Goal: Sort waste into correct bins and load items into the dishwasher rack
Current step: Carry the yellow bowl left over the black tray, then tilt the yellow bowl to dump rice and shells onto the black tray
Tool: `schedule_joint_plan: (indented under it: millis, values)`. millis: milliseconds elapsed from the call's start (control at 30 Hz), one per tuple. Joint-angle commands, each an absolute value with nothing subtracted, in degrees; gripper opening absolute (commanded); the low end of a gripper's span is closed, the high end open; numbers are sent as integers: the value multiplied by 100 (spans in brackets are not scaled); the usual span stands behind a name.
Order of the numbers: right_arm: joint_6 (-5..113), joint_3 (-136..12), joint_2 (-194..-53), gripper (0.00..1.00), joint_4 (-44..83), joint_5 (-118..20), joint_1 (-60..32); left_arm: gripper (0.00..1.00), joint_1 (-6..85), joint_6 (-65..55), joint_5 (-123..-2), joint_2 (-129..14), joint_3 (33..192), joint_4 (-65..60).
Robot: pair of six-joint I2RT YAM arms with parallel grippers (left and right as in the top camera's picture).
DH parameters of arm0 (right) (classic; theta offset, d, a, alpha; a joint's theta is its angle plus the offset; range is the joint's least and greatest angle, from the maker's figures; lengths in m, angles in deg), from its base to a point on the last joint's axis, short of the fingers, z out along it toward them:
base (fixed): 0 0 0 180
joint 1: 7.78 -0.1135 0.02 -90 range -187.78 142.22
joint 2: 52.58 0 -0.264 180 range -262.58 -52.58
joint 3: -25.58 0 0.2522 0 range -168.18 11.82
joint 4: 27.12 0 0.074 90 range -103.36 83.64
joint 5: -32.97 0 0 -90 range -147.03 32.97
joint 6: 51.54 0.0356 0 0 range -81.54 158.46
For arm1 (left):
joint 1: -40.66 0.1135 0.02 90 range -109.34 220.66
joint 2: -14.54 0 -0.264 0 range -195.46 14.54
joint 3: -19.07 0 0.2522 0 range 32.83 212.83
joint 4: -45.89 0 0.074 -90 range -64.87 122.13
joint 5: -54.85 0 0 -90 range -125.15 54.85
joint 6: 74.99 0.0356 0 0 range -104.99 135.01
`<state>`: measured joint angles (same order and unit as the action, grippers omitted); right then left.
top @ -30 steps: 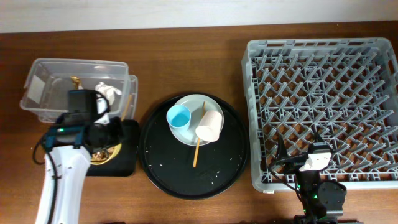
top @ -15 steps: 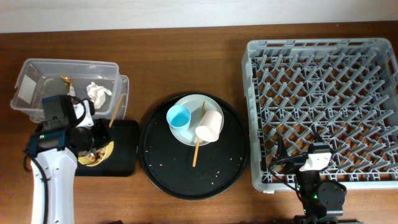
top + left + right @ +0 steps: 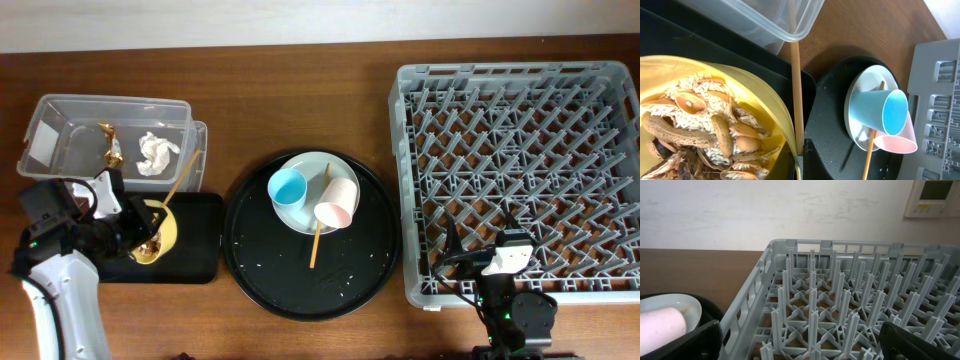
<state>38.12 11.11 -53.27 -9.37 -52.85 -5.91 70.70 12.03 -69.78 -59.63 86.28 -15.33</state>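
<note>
While my left gripper [image 3: 138,236] grips the tilted yellow bowl [image 3: 160,228] of food scraps [image 3: 705,125] over the black tray [image 3: 205,245], one chopstick [image 3: 181,178] leans up toward 1 o'clock against the clear tub [image 3: 60,115]. Inside it lie the tissue [image 3: 153,152] and gold wrapper [image 3: 108,140]. The blue cup [image 3: 287,186] sits at 3 o'clock from the bowl. My right gripper [image 3: 800,337] is wide open at the 6 o'clock edge of the rack [image 3: 520,130].

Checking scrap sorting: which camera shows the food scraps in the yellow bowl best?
Left wrist: the food scraps fill the close-up, rice and shells distinct inside the yellow bowl. Overhead shows them only as a small brown patch; right wrist shows none.
</note>
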Motion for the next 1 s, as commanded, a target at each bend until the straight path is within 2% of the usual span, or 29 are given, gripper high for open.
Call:
schedule_joint_plan:
  millis: [0,200,333,400,633,700,967]
  values:
    - [3782,1150,-5290,98,-929,-5274,-622,1,7282,1358,-7186,-5976,8600,-1481]
    - [3784,1150,-5290,98,-929,-5272,-629,1,7643,1467,-7446,-5987,8600,-1437]
    - [3784,1150,-5290,98,-929,-5274,-629,1,7914,1753,-8008,-6492,8597,-1435]
    - [3784,1150,-5290,98,-929,-5274,-629,0,7914,2223,-9068,-7030,8597,-1501]
    - [3782,1150,-5290,98,-929,-5272,-626,0,8104,3034,-9756,-7063,8600,-1988]
    - [3782,1150,-5290,98,-929,-5274,-629,0,8259,3292,-10401,-7063,8600,-1984]
    - [3784,1150,-5290,98,-929,-5274,-629,0,8259,3633,-10512,-7065,8600,-2005]
